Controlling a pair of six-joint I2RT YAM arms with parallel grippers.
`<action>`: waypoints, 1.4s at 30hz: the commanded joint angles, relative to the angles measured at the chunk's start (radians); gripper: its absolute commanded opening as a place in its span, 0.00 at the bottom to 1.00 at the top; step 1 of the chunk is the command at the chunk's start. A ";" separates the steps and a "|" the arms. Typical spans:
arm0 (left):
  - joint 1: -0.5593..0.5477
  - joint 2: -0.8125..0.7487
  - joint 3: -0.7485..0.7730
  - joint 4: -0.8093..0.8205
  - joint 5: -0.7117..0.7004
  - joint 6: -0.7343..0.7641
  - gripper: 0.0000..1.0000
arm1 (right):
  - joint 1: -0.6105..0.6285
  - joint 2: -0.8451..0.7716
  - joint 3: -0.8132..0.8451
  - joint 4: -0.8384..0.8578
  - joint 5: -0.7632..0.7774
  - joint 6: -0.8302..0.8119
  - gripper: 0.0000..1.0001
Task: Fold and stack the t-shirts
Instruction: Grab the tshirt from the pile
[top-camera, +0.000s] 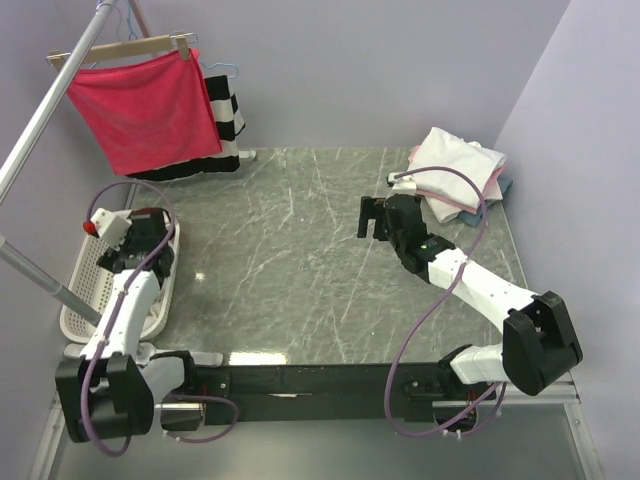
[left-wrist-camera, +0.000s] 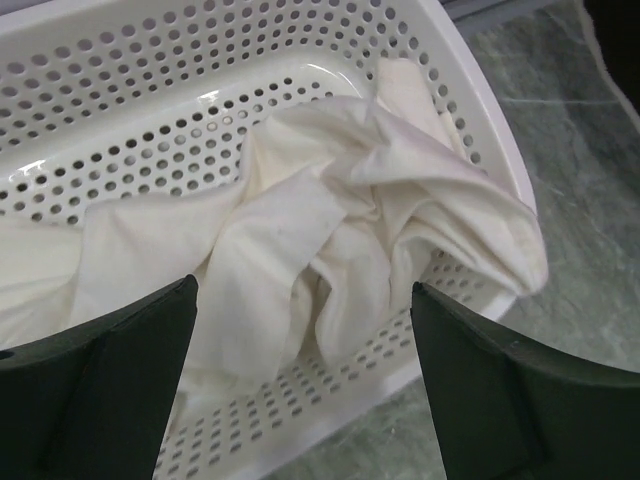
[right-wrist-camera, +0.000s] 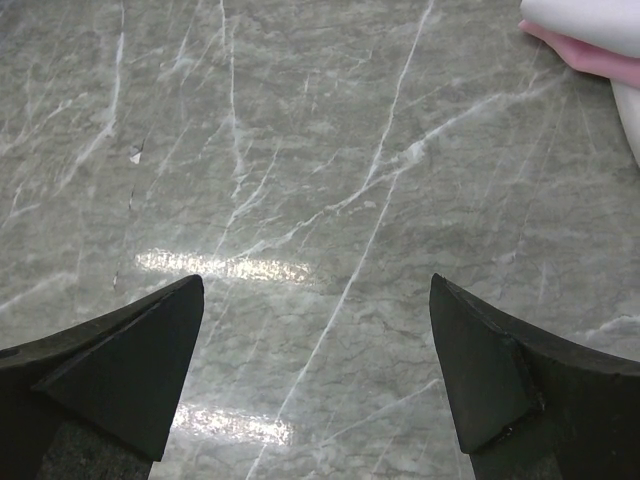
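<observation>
A crumpled cream t-shirt (left-wrist-camera: 330, 220) lies in the white perforated basket (left-wrist-camera: 120, 90) at the table's left edge (top-camera: 75, 300). My left gripper (left-wrist-camera: 305, 330) is open above the basket's near rim, with the shirt between and beyond its fingers; it shows over the basket in the top view (top-camera: 135, 245). A stack of folded t-shirts (top-camera: 460, 170), cream on top with pink and blue below, sits at the far right corner. Its pink and cream edge shows in the right wrist view (right-wrist-camera: 590, 35). My right gripper (right-wrist-camera: 315, 330) is open and empty over bare marble, left of the stack (top-camera: 375, 215).
A red cloth (top-camera: 145, 110) on a wooden hanger and a black-and-white striped garment (top-camera: 225, 120) hang from a rack at the back left. A metal rack pole (top-camera: 40, 275) slants past the basket. The grey marble table (top-camera: 300, 260) spans the middle.
</observation>
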 joint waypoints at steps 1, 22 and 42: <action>0.091 0.104 0.009 0.137 0.179 0.077 0.91 | 0.004 0.004 0.038 0.006 0.031 -0.022 1.00; 0.103 0.137 0.068 0.220 0.332 0.126 0.01 | -0.004 -0.017 0.021 0.005 0.051 -0.019 1.00; -0.162 0.164 1.032 0.054 0.978 0.354 0.01 | -0.007 -0.005 -0.003 0.054 0.008 0.035 1.00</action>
